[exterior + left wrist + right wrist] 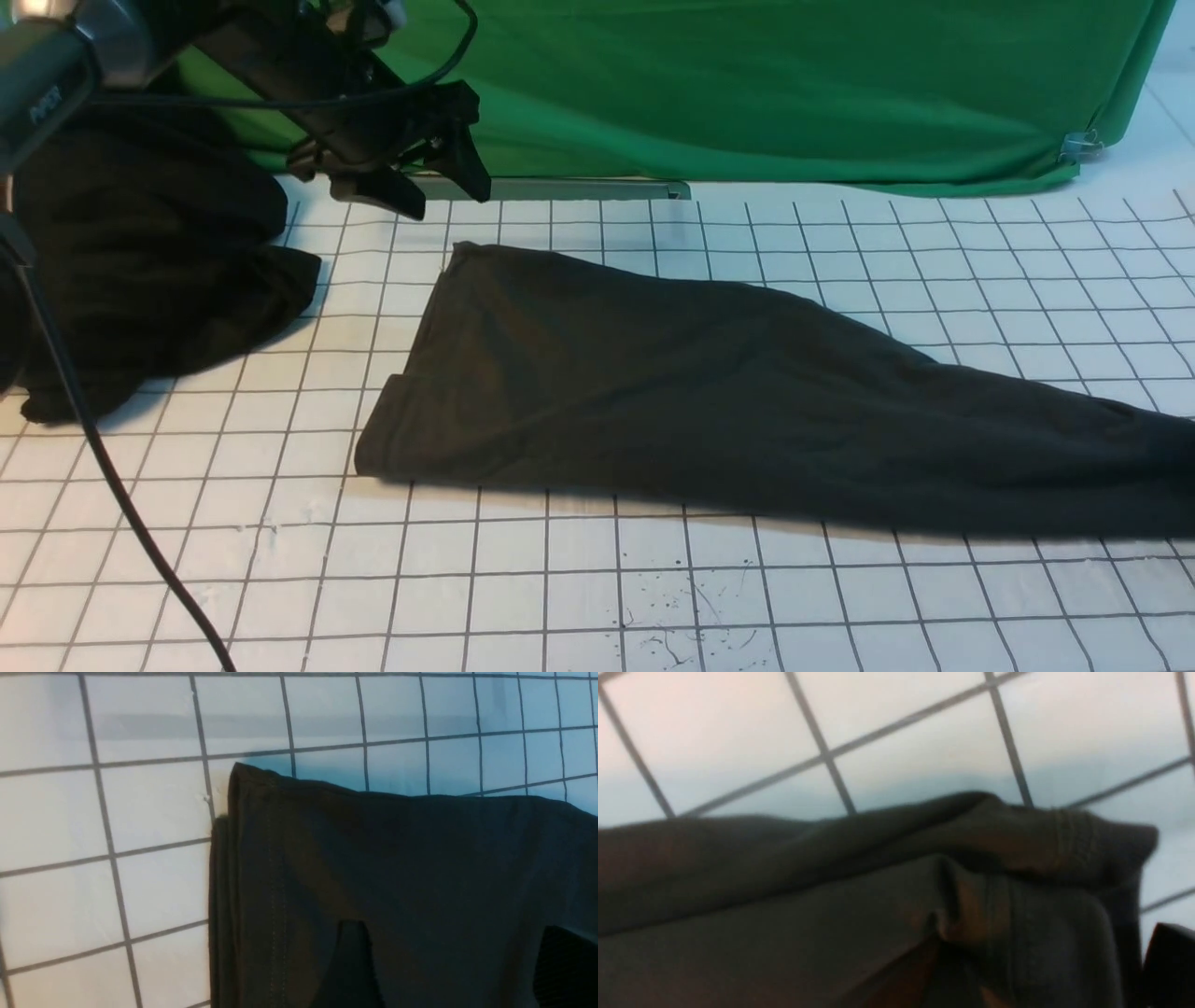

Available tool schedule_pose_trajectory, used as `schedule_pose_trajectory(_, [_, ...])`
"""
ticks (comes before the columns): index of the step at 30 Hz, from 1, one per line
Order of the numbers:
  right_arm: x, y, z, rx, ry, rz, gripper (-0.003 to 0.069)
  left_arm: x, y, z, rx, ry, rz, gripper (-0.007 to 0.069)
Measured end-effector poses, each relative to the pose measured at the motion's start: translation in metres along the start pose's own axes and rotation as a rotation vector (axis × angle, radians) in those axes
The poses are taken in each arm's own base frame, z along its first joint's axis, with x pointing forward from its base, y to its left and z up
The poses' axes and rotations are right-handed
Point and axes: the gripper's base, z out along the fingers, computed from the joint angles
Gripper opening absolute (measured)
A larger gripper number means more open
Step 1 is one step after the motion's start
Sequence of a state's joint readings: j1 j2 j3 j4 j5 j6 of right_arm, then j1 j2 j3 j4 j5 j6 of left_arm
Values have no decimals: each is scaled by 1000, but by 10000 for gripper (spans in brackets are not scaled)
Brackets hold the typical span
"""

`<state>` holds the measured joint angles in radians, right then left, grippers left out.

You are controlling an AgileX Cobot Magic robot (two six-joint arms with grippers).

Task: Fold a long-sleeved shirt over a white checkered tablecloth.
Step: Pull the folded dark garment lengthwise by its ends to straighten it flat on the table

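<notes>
The long-sleeved shirt point(653, 392), dark charcoal, lies folded into a long tapering shape on the white checkered tablecloth point(653, 579) and runs off the right edge of the front view. My left gripper point(434, 191) hangs open well above the shirt's far left corner point(238, 772), with its two fingers point(350, 961) wide apart over the fabric. The right arm is out of the front view. In the right wrist view a bunched, ribbed end of the shirt point(1017, 868) lies before my right gripper point(1059, 970). One finger point(1169, 961) shows far out to the side; cloth hides the other.
A deeper black garment point(149, 271) sits in a shapeless heap at the far left. A green backdrop cloth point(766, 93) hangs along the back. A black cable point(112, 485) crosses the front left of the tablecloth.
</notes>
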<state>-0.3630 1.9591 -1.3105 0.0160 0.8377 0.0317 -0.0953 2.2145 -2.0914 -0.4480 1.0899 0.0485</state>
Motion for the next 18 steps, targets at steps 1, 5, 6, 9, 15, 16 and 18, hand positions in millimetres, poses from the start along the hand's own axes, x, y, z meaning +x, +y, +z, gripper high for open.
schedule_pose_trajectory(1, [0, 0, 1, -1, 0, 1, 438, 0, 0, 0, 1, 0, 0, 479])
schedule_pose_trajectory(5, [-1, 1, 3, -8, -5, 6, 356, 0, 0, 0, 1, 0, -1, 479])
schedule_pose_trajectory(6, [-1, 1, 4, -9, -4, 7, 333, 0, 0, 0, 1, -1, -1, 479])
schedule_pose_trajectory(9, [-1, 2, 4, -18, -4, 15, 181, 0, -1, 0, 6, -4, -3, 479])
schedule_pose_trajectory(15, [-1, 2, 4, -19, -3, -9, 28, -2, -2, 0, 25, -18, -14, 479])
schedule_pose_trajectory(16, [-1, 2, 4, -19, -4, -15, 27, -2, -2, 0, 27, -19, -15, 479])
schedule_pose_trajectory(18, [-3, 2, -3, -14, -16, -48, 26, -2, -3, 0, 30, -19, -17, 479])
